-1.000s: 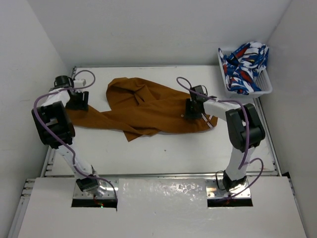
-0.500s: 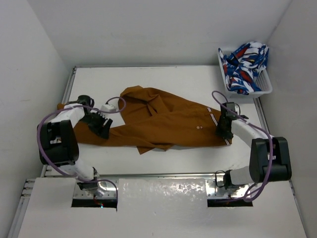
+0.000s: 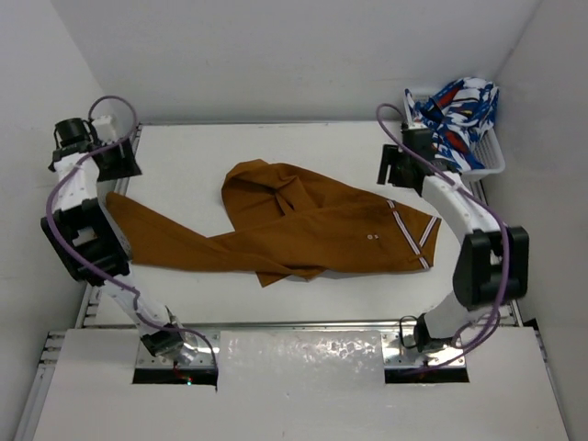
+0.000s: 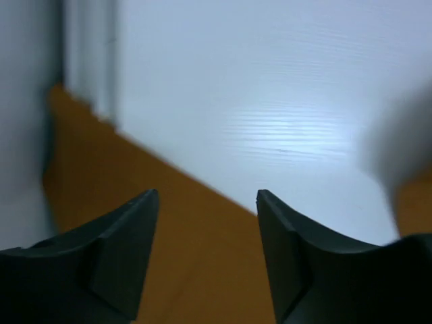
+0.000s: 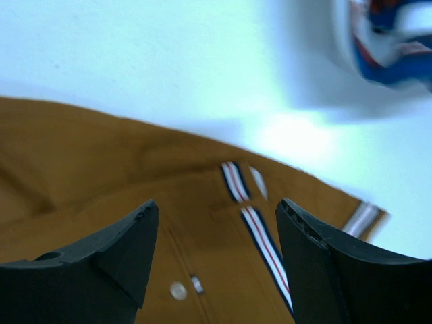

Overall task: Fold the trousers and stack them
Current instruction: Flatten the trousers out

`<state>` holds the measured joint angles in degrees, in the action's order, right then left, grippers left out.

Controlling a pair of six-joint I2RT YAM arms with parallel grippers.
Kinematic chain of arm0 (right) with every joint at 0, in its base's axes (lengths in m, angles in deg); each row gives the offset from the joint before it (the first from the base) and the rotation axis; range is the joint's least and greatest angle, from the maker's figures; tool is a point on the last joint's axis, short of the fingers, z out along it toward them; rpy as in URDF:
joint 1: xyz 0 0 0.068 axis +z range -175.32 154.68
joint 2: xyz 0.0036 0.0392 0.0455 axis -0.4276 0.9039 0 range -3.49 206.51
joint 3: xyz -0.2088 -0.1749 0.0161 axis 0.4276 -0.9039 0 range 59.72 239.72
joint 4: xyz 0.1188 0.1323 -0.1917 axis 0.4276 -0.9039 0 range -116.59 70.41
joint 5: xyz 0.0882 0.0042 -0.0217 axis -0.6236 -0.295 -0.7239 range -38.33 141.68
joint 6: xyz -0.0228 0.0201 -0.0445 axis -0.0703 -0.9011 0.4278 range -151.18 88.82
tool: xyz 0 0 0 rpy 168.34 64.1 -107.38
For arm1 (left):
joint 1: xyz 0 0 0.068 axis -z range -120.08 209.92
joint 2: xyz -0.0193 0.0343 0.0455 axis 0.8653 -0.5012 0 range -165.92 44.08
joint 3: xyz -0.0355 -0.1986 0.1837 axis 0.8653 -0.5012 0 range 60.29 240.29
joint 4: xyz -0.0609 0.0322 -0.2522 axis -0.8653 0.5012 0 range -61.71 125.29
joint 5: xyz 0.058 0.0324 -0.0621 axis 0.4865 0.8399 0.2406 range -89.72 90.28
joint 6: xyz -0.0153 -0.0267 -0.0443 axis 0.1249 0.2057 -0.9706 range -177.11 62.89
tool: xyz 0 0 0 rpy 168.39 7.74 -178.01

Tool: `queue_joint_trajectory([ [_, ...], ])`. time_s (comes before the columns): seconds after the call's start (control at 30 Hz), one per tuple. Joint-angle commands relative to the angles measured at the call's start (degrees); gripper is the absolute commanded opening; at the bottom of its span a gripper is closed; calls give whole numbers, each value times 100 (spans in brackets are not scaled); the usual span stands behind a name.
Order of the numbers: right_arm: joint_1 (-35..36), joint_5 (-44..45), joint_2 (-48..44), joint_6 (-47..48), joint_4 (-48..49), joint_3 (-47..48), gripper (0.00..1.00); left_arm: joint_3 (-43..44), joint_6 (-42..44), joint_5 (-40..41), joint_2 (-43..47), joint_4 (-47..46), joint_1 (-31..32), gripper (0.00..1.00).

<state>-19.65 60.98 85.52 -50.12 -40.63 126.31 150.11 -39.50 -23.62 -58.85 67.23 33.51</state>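
Observation:
The mustard-brown trousers [image 3: 303, 225] lie spread across the white table, the striped waistband [image 3: 408, 234] at the right, one leg end at the left [image 3: 124, 213] and the other leg crumpled back near the middle. My left gripper [image 3: 115, 163] is open and empty, raised above the far left corner; its view shows the leg's cloth [image 4: 169, 229] below. My right gripper [image 3: 393, 170] is open and empty, raised beyond the waistband; its view shows the stripes [image 5: 260, 236] and rivets [image 5: 179, 290] below.
A white basket [image 3: 496, 167] with blue-white-red patterned clothes [image 3: 452, 115] stands at the back right corner, close to the right arm; it also shows in the right wrist view [image 5: 388, 50]. White walls close in the table on three sides.
Both grippers have let go of the trousers and lifted away toward the back, the left to the far left corner, the right toward the basket. The trousers now lie spread flatter.

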Motion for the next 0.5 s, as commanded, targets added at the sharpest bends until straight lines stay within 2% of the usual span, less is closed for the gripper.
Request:
queue_joint_trajectory([
  [0.0, 162, -69, 756, -425, -303, 590, 70, 411, -952, 1684, -690, -447, -145, 59],
  [0.07, 197, 167, 1380, -558, -540, 1134, 72, 693, -1057, 2028, -1051, -484, -153, 67],
  [0.1, 206, 230, 1582, -610, -812, 1311, 73, 1051, -1136, 2195, -1462, -397, -171, 74],
  [0.2, 224, 685, 2216, -743, -1339, 1848, 76, 1694, -1312, 2494, -2166, -54, -364, 79],
  [0.27, 224, 889, 2514, -822, -1709, 2138, 78, 1819, -1365, 2662, -2467, -9, -452, 79],
  [0.37, 233, 1003, 2621, -857, -1894, 2131, 80, 1811, -1295, 2776, -2678, -27, -531, 80],
  [0.47, 259, 969, 2604, -971, -1931, 1894, 81, 1785, -1277, 2760, -2915, -9, -532, 85],
])
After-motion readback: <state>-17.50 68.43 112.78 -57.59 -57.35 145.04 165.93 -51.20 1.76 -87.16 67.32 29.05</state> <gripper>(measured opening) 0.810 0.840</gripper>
